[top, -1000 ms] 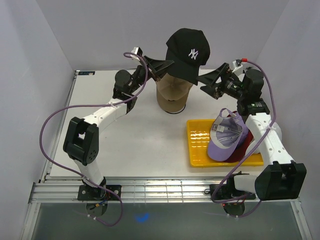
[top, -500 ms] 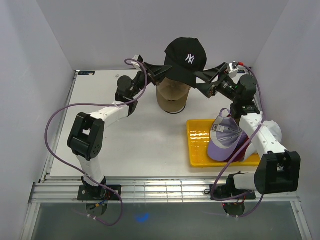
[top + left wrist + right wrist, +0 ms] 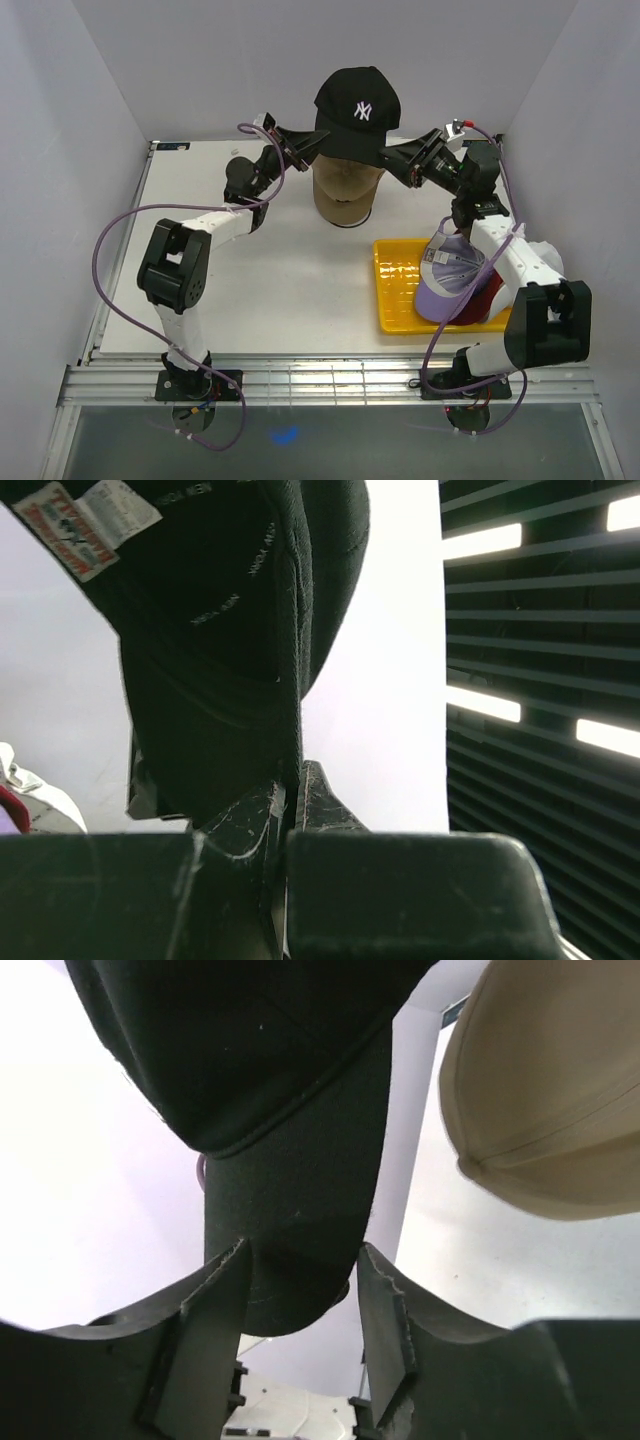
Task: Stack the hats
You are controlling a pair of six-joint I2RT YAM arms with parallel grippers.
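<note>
The black hat (image 3: pixel 355 105) with a white NY logo hangs in the air just above the tan hat (image 3: pixel 345 190), which sits on the head stand. My left gripper (image 3: pixel 322 143) is shut on the left edge of the black hat's brim, the fabric pinched between the tips of the left gripper (image 3: pixel 290 780). My right gripper (image 3: pixel 385 155) is at the brim. In the right wrist view the brim (image 3: pixel 290 1230) lies between its fingers (image 3: pixel 215 1300), touching one and clear of the other. The tan hat (image 3: pixel 550 1090) shows beside it.
A yellow tray (image 3: pixel 400 300) at the right front holds an upturned lavender hat (image 3: pixel 450 275) on a red hat (image 3: pixel 487 290). A white hat (image 3: pixel 545 258) lies behind the right forearm. Purple cables loop off both arms.
Both arms came down and shifted, bringing the black hat down and slightly left above the tan one. The right gripper's fingers narrowed around the brim.
</note>
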